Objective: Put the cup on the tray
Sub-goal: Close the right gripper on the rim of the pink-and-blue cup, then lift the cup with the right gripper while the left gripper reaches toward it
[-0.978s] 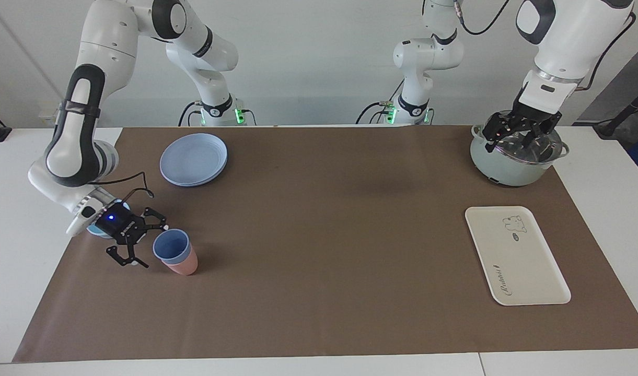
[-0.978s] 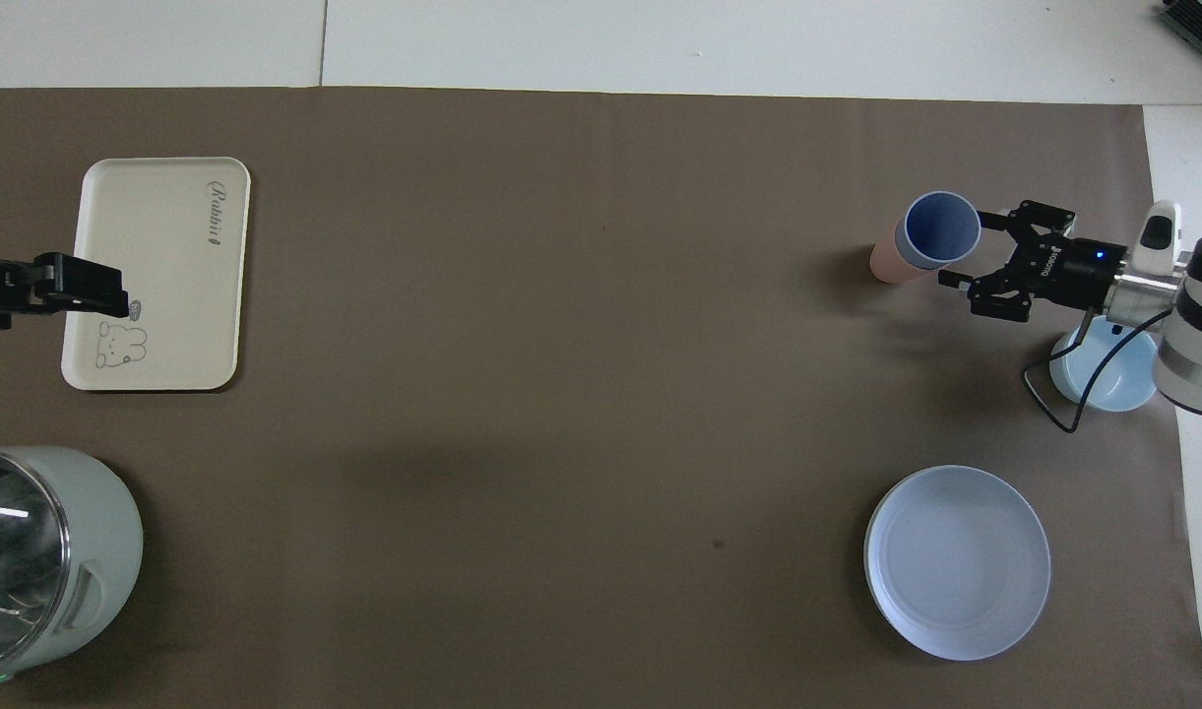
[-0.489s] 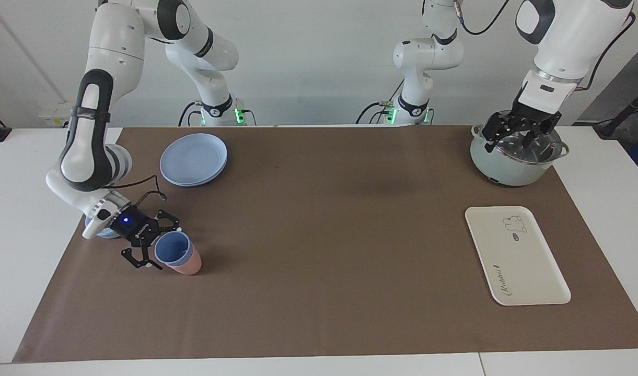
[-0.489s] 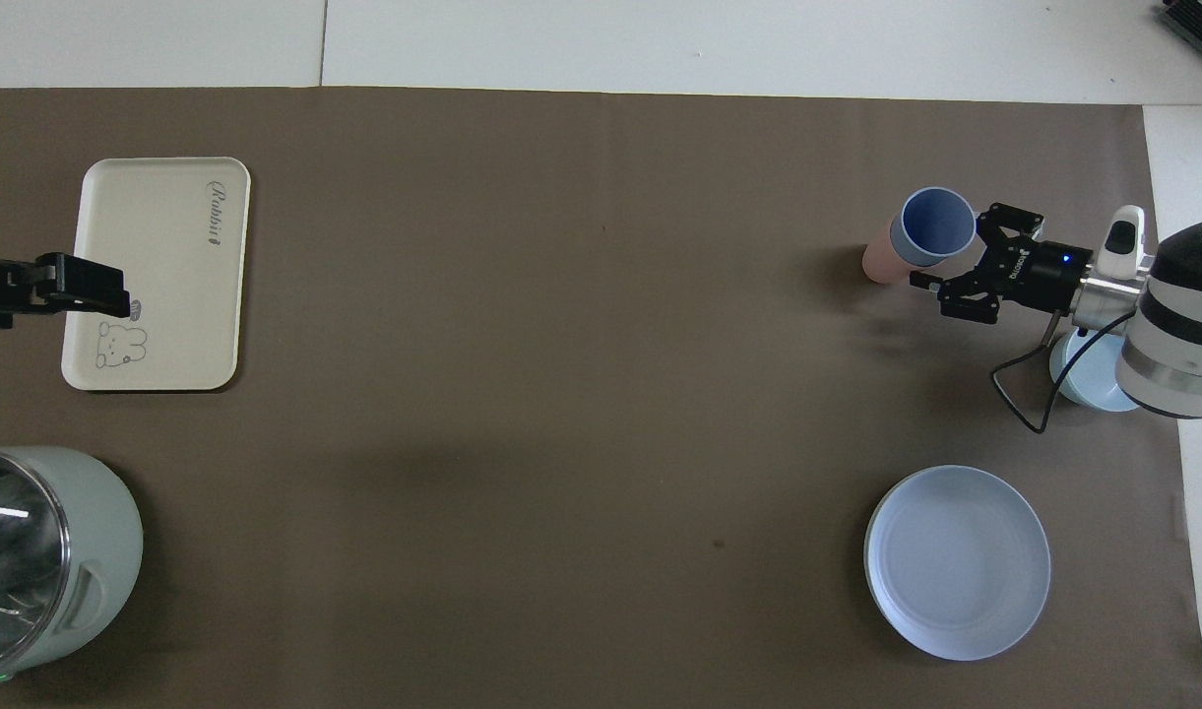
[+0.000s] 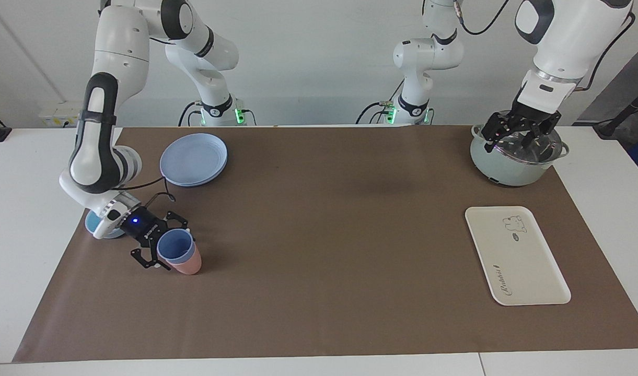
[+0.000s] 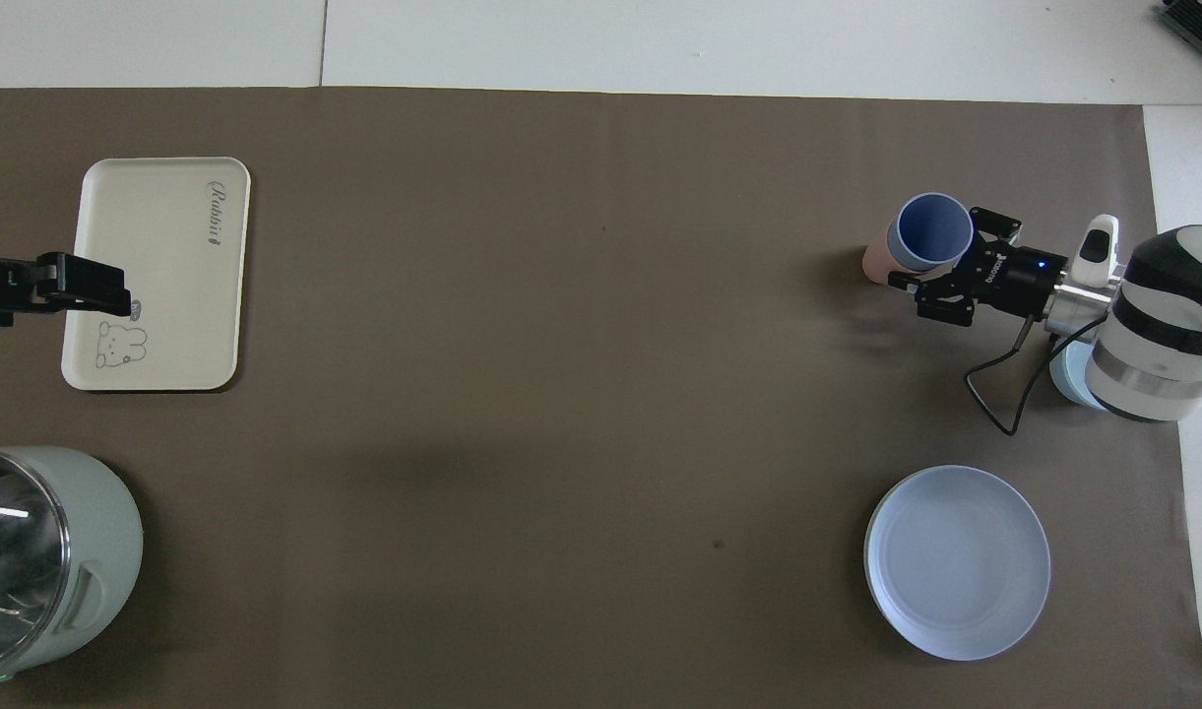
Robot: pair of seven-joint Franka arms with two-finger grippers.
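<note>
Facing view: my right tool (image 5: 167, 245) gapes wide, empty, straddling the small periwinkle-blue plastic tumbler (image 5: 176, 246) nested upright in its salmon-pink twin (image 5: 188, 265).

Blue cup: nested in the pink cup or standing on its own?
Nested. The blue cup sits inside the pink cup; only its rim and upper wall show above the pink one.

Blue cup (image 5: 175, 245) nested in pink; tray (image 5: 528, 271) flat.
</note>
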